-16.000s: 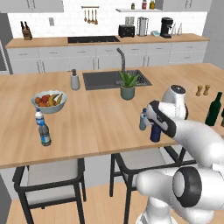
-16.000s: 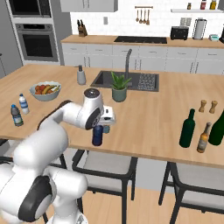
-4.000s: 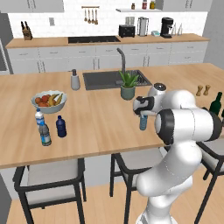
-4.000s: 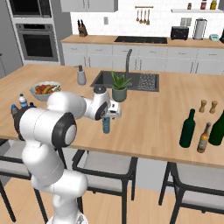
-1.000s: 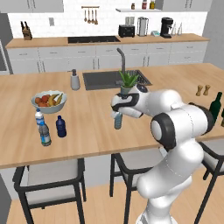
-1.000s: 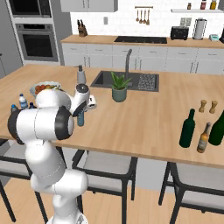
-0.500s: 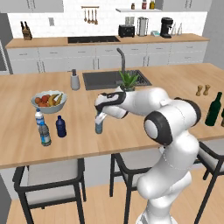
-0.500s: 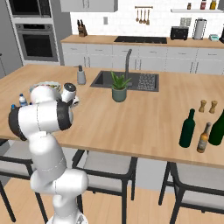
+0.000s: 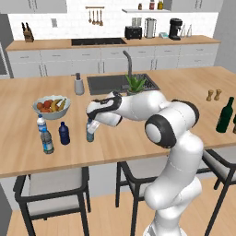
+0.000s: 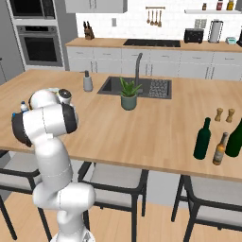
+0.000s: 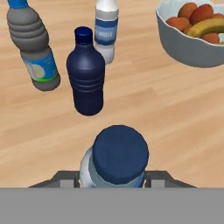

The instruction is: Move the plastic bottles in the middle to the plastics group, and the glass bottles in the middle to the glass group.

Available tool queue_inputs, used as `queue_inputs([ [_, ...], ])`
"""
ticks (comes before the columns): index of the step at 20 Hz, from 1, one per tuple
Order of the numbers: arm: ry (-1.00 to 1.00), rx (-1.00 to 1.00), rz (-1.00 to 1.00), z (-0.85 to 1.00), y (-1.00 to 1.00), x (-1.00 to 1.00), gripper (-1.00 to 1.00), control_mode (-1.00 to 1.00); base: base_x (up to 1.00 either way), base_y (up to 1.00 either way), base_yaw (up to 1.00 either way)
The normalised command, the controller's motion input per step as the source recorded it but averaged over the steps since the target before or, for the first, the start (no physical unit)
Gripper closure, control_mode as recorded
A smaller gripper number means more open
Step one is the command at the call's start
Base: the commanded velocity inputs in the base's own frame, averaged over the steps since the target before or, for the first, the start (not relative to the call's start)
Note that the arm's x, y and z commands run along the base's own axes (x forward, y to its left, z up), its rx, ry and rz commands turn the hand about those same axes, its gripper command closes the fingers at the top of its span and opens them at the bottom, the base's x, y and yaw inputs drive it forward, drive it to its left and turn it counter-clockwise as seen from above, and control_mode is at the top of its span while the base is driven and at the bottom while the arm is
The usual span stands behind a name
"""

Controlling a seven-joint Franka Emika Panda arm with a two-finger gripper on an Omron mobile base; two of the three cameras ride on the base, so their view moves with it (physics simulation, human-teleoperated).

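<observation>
The end effector (image 9: 93, 125) was narrowed onto the pale-blue water bottle (image 9: 91, 131), gripping just below its blue cap (image 11: 120, 154). The bottle stood roughly upright, cap up, over the surface (image 9: 138, 138), near the navy bottle (image 9: 64, 133) and the fruit bowl (image 9: 51, 107).

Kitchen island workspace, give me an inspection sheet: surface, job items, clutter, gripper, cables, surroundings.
Surface: wooden island counter with a sink.
Job's things: pale-blue water bottle in the gripper; navy bottle standing by the clear white-capped bottle and greyish bottle; green wine bottle at the far right, beside a dark bottle.
Clutter: fruit bowl, potted plant, soap dispenser, wooden shakers, small brown bottle.
Gripper: gripper shut on the water bottle.
Cables: nothing seen.
Surroundings: back counter, wall oven, stools.
</observation>
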Motion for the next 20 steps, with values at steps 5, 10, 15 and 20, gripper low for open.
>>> queue_inputs([
  [5, 0.00, 0.00, 0.10, 0.00, 0.46, 0.40, 1.00, -1.00, 0.00, 0.00, 0.00],
  [10, 0.00, 0.00, 0.05, -0.02, 0.21, 0.40, 1.00, -1.00, 0.00, 0.00, 0.00],
  [15, 0.00, 0.00, 0.03, 0.00, 0.14, 0.36, 1.00, -1.00, 0.00, 0.00, 0.00],
  [20, 0.00, 0.00, 0.03, -0.03, 0.30, 0.21, 1.00, -1.00, 0.00, 0.00, 0.00],
])
